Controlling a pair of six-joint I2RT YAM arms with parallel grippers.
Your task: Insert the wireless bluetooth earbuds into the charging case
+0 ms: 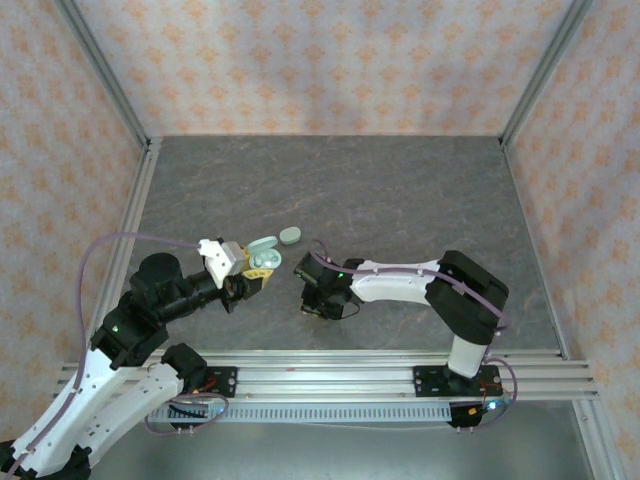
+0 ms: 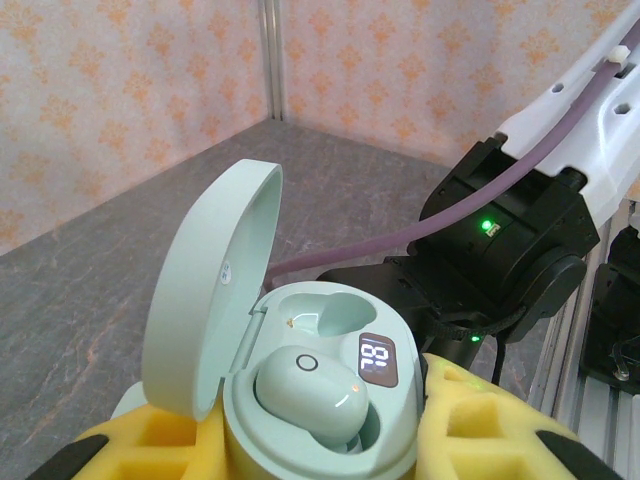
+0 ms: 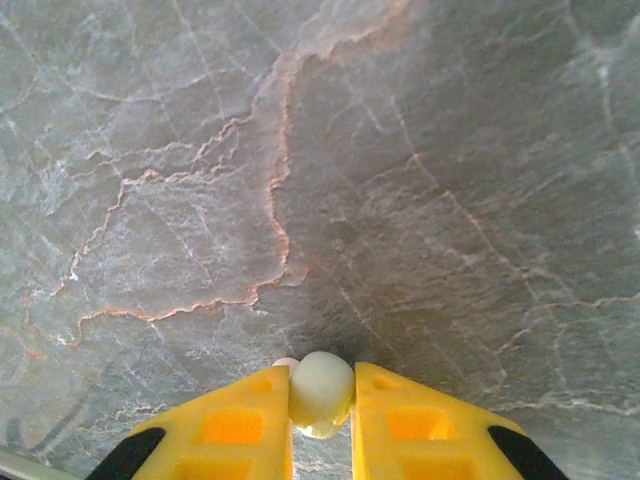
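the right hand [image 3: 322, 388] is seen closed narrow on one earbud [image 3: 321, 392], which is pinched between the yellow pads [image 3: 240, 420] low over the bench [image 3: 420, 160]; whether the bench is touched cannot be told. only a small rounded part is gripped, so the smooth shell could be squeezed out sideways or twisted by any jolt on the way across.

across from it, the left hand [image 2: 320, 438] is clamped on the open case [image 2: 400, 425], with the lid [image 2: 210, 290] tipped back. one seated earbud [image 2: 310, 395] is already held in the near socket, and the empty socket [image 2: 325, 310] behind it is left to be filled.

trouble is expected at the drop. if the earbud is brought in turned the wrong way, it will be perched on the rim rather than seated. a hard push could see the case rocked in its grip or the seated earbud knocked loose. the lid could be clipped by the pads on approach. a second case [image 1: 290, 235] lies shut on the bench nearby and should be kept clear of.
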